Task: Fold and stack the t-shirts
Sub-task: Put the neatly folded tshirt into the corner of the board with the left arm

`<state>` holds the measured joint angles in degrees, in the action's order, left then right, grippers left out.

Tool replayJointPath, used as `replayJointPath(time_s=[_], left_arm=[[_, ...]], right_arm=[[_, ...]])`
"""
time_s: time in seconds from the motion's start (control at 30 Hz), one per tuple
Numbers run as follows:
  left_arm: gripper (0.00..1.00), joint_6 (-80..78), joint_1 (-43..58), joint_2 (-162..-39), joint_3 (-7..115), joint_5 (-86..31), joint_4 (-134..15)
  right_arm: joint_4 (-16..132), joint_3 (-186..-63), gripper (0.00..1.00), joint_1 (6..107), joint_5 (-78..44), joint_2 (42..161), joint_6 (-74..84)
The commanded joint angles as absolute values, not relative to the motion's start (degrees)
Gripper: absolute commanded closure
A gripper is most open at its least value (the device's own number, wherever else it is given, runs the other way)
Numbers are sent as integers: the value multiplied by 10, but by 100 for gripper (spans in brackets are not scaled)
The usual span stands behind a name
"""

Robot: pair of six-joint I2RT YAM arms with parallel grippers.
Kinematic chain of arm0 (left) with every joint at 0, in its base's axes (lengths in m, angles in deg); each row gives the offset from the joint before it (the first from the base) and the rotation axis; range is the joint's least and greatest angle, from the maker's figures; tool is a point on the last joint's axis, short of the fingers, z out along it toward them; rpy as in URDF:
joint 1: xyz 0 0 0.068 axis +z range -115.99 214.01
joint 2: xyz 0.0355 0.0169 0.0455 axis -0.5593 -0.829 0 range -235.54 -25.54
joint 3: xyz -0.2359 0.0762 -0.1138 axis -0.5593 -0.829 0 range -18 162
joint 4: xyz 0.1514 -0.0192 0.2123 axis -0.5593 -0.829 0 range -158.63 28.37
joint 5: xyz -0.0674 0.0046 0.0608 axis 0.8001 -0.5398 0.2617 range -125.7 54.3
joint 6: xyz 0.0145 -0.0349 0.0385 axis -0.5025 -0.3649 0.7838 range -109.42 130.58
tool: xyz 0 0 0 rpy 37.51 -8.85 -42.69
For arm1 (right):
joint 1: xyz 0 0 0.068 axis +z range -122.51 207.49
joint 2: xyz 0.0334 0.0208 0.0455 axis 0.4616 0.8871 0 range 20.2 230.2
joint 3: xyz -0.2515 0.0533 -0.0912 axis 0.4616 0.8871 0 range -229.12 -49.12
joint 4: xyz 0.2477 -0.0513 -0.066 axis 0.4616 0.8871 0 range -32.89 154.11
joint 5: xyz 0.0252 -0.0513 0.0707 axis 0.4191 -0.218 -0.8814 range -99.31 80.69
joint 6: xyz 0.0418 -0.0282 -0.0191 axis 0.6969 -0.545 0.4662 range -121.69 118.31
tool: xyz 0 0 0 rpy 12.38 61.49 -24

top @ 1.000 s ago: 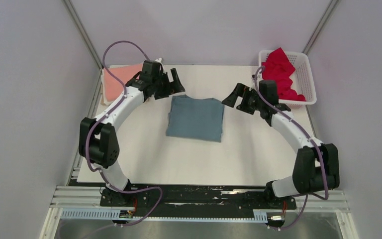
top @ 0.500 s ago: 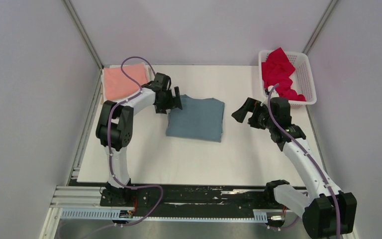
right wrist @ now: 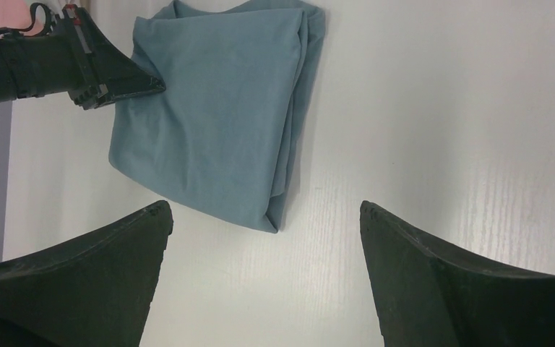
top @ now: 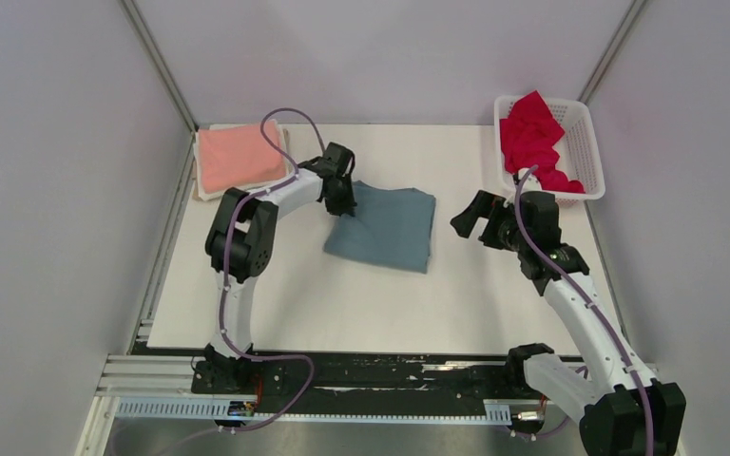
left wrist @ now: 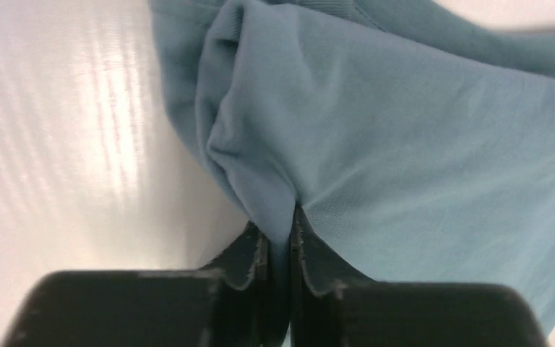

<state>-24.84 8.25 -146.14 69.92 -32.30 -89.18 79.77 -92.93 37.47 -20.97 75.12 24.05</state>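
Note:
A folded grey-blue t-shirt [top: 385, 226] lies mid-table, turned a little askew. My left gripper [top: 342, 201] is shut on its left edge; in the left wrist view the blue cloth [left wrist: 376, 144] bunches up into the pinch of the left gripper [left wrist: 280, 224]. A folded salmon-pink t-shirt [top: 240, 157] rests at the far left corner. A crumpled red t-shirt [top: 532, 138] fills the basket. My right gripper [top: 470, 217] hovers open to the right of the blue shirt, whose near corner [right wrist: 217, 123] shows beyond the right gripper [right wrist: 266, 217] in the right wrist view.
The white lattice basket [top: 589, 166] stands at the far right corner of the white table [top: 361, 304]. Grey booth walls close in on both sides. The left arm's purple cable [top: 290, 128] loops above the pink shirt.
My left gripper moved right and down onto the blue shirt's left edge and shut on it, nudging the shirt askew. The right arm pulled back to the right, still open.

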Motion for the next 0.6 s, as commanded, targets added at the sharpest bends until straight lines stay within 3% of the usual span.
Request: replayJointPath(time_s=[0.0,0.13,0.3,0.57], left_arm=[[99,-269,36,-1517,757,-414,-956],[100,-246,29,-1516,807,-514,-1006],[100,-153,30,-1512,873,-753,-1027],[100,21,62,-1517,953,-826,-928]], right_arm=[[793,-922,0,374,-176,743,220],[793,-918,0,374,-157,742,210],[791,-914,0,374,-125,746,201],[784,-908,0,374,-93,764,195]])
